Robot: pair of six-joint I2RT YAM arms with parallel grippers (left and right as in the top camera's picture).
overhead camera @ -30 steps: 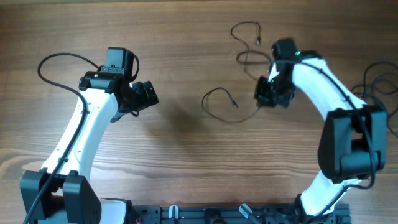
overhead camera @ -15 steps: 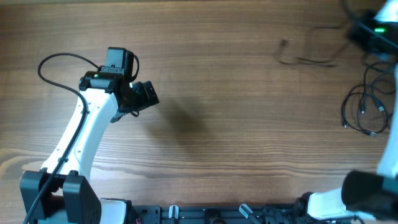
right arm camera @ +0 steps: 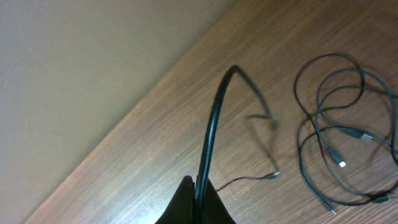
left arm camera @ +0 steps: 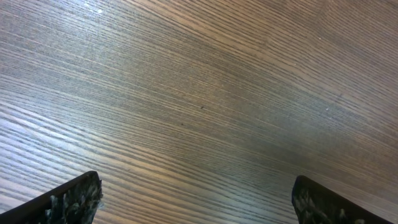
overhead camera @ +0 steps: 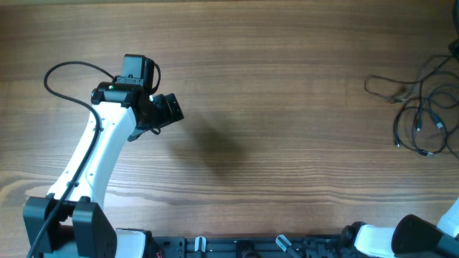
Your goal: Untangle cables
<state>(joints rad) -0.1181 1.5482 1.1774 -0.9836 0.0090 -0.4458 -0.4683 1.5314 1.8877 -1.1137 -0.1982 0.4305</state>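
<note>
two different roles here. nearest, the left claw [left arm camera: 199, 202] hangs wide open over bare desk [left arm camera: 205, 93] and holds nothing, i think to keep out of the way. further, the right claw [right arm camera: 196, 200] is pinched closed on one thin cable [right arm camera: 210, 130], raised high, probably to draw it free. beyond, the other cables [overhead camera: 422, 123] lie in loose loops near the desk's right edge.

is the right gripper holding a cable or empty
Holding: the right gripper is shut on a black cable that runs up from between its fingers.
</note>
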